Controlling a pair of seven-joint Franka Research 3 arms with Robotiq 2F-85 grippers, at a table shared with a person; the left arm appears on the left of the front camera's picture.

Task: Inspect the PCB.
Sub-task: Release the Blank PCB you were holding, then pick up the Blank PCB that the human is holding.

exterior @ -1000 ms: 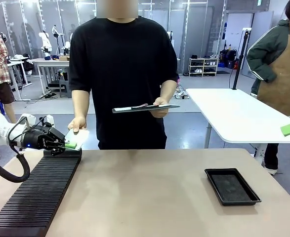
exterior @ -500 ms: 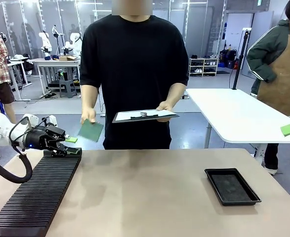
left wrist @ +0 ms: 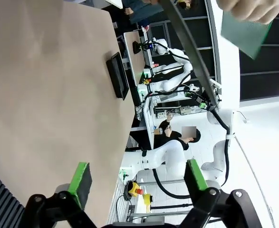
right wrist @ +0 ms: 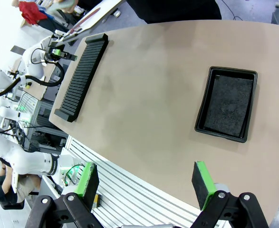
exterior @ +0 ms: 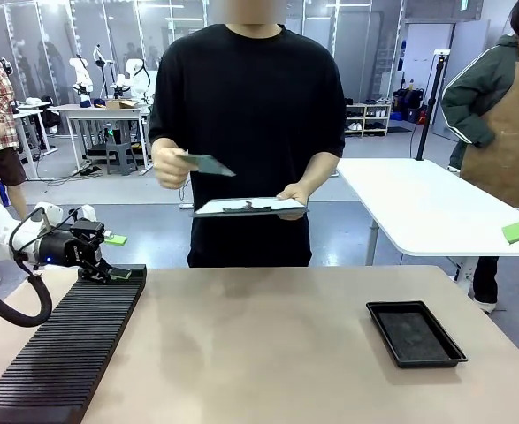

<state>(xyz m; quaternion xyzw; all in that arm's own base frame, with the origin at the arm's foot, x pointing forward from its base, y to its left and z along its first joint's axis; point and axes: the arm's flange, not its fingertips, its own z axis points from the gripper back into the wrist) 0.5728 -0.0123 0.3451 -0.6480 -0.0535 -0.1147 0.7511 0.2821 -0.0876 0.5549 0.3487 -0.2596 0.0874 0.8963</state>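
Inspection rests with the person for now: the PCB (exterior: 204,164) is up at chest height, pinched by one edge in the person's hand (exterior: 171,166) and lying nearly level. I read that as a grip chosen for looking over the board's face. The other hand (exterior: 293,193) carries a dark clipboard (exterior: 250,206) with white paper, held flat just below and beside the board, probably so the sheet can be checked or marked while looking. The board is well above the worktop (exterior: 259,344) and apart from both robot arms. The left claw (exterior: 118,256) hovers low over the far end of the black slotted rack (exterior: 64,353), its arm coming in from the side with the fingers pointing level toward the middle. Its green pads stand apart with nothing between them, a pose that looks like waiting close by to take the board when it is offered. The right claw (right wrist: 145,183) is held high and off to the side, looking down across the whole worktop. Its pads are likewise spread and hold nothing. The shallow black tray (exterior: 400,306) lies on the right half with nothing on its dark lining, presumably a place kept ready for a board.
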